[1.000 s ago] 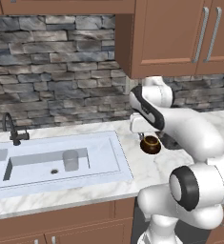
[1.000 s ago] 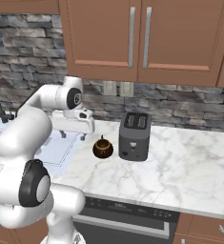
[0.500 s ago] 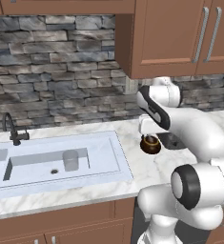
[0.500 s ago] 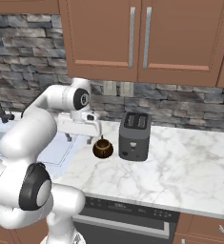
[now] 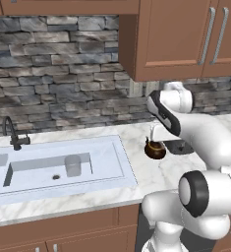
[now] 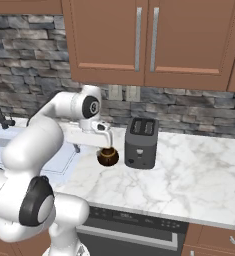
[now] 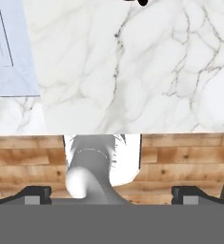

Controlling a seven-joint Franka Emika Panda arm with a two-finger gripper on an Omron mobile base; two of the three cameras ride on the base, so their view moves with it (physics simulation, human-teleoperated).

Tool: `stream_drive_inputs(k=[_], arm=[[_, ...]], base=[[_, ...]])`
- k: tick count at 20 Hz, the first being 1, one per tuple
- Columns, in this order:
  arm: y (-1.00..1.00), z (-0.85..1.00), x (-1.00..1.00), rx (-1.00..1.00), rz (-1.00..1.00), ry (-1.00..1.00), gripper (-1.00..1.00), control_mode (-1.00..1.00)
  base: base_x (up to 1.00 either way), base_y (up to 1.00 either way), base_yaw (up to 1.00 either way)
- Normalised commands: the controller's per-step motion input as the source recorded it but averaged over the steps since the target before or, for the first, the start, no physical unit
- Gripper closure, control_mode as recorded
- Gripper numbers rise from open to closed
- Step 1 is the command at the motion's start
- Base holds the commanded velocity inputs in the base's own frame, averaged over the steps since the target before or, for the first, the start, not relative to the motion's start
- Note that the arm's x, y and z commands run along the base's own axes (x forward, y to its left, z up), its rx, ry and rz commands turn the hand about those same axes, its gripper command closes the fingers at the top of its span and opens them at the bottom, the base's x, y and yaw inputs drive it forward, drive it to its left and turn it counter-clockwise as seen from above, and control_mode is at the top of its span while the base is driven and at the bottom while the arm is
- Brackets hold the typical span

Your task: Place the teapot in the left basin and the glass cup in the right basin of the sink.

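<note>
You'll find no readable text, label, brand, number or sign here: the toaster [image 6: 141, 142], cabinet doors [image 6: 149, 40] and marble counter [image 6: 199, 175] all show plain surfaces

Black toaster [image 6: 141, 142] centre frame on the white marble surface [image 6: 189, 180], stone backsplash [image 5: 53, 74] upper left, brown wooden cabinets [image 6: 149, 40] along the top
</note>
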Motion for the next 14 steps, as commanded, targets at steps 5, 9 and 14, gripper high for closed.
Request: stream_drive_inputs(k=[5,9,14], arm=[[-0.15,-0.15,0.0,0.0,0.0,0.0,-1.0,-1.0],[-0.11,-0.16,0.0,0.0,0.02,0.0,-1.0,-1.0],[-0.03,-0.17,0.02,0.0,0.05,0.0,-1.0,-1.0]], base=[[0.0,0.0,0.0],[0.0,0.0,0.0],[0.0,0.0,0.0]])
